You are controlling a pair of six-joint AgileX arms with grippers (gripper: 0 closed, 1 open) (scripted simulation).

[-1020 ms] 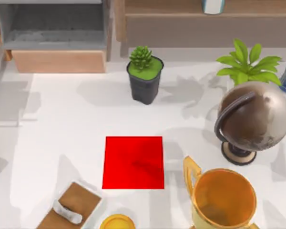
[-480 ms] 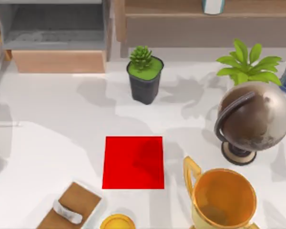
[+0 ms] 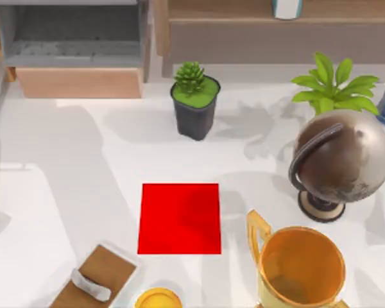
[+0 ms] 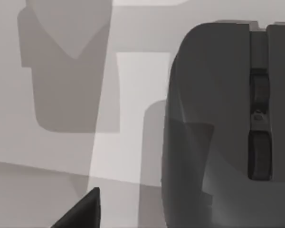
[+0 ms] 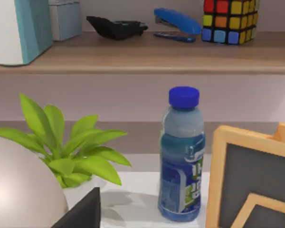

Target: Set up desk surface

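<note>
The desk surface [image 3: 102,147] is a broad white tabletop with a small red square mat [image 3: 179,218] near its middle. The left wrist view looks down on a dark grey computer mouse [image 4: 228,128] with a scroll wheel, lying on the white top. A dark corner of my left gripper [image 4: 80,213] pokes in beside the mouse, apart from it. A dark corner of my right gripper [image 5: 83,211] hangs over the desk's back right, near a leafy plant [image 5: 71,152] and a blue-capped bottle [image 5: 182,156].
A succulent in a black pot [image 3: 195,99] stands behind the mat. At the right are a globe [image 3: 340,160], the leafy plant [image 3: 333,83] and a gold trophy cup [image 3: 298,266]. A wooden tray [image 3: 96,279] lies front left. Shelves [image 3: 269,29] and a picture frame [image 5: 251,180] line the back.
No object has moved. The broad shadows over the desk's left side have shifted, and the shadow on the red mat has drifted up and right and faded.
</note>
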